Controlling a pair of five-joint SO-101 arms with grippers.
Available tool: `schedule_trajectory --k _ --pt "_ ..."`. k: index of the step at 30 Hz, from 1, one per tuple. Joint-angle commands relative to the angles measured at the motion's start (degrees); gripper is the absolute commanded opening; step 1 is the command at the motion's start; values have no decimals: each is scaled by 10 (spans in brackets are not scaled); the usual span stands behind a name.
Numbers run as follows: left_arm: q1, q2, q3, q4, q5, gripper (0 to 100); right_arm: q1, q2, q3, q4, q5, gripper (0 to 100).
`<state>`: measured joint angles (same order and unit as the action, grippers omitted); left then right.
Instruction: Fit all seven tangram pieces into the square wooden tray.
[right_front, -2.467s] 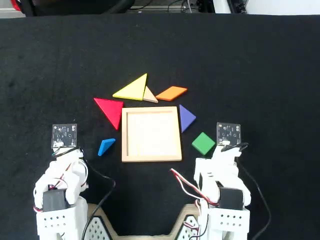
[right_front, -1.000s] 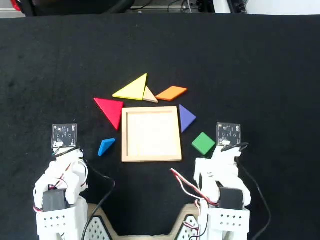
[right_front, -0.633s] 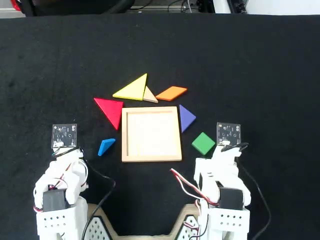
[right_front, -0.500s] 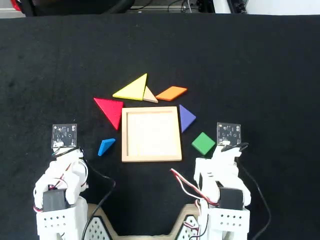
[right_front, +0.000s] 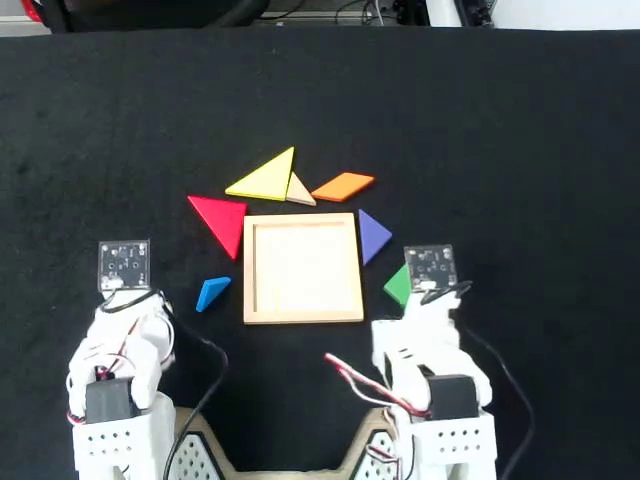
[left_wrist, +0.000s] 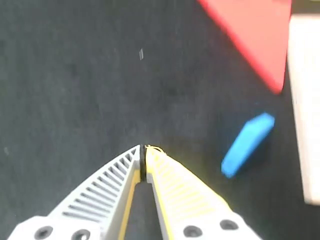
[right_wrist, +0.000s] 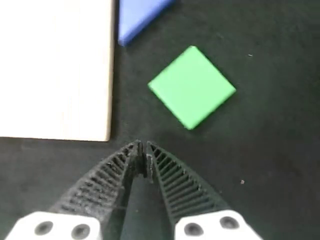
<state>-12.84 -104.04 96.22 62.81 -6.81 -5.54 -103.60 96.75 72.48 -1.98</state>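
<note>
Both arms just setting off from near edge of black cloth (right_front: 520, 150): left gripper (left_wrist: 144, 148) pressed together, tip over cloth near blue piece (left_wrist: 248, 144). Same for right gripper (right_wrist: 142, 145), pressed together, tip just short of green square (right_wrist: 192, 86), beside tray (right_front: 303, 317) corner. Tray flat between arms. All pieces outside it: red triangle (right_front: 222, 218) left; yellow triangle (right_front: 265, 178) touching beige triangle (right_front: 299, 190), orange parallelogram (right_front: 343, 185) along far side; purple triangle (right_front: 372, 235) right.
</note>
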Motion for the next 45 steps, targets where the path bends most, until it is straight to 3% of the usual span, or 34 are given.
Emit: schedule_trajectory --k 1,7,11,13,20,23,26,35,43,45 --pt "-4 -5 11 -97 -4 30 -34 -33 -1 -87 -4 15" --pt "16 -5 11 -183 -10 30 -24 -33 -1 -271 -1 15" --pt "12 -5 10 -280 -105 30 -10 -33 -1 -314 -1 15" --pt "33 -5 -2 -316 -98 30 -7 -34 -2 -329 1 15" --pt "146 -2 -175 -164 -30 127 -10 -29 -5 -507 6 13" --pt "173 41 -223 -136 -29 117 -14 -28 -11 -509 7 15" --pt "172 146 -274 -138 -18 120 -14 -28 -7 -499 10 16" --pt "154 606 -570 -135 147 120 -11 -25 -1 -445 11 16" --pt "121 971 -856 -33 331 123 4 28 0 -417 47 16" --pt "121 1037 -917 11 367 170 6 43 2 -420 61 16"
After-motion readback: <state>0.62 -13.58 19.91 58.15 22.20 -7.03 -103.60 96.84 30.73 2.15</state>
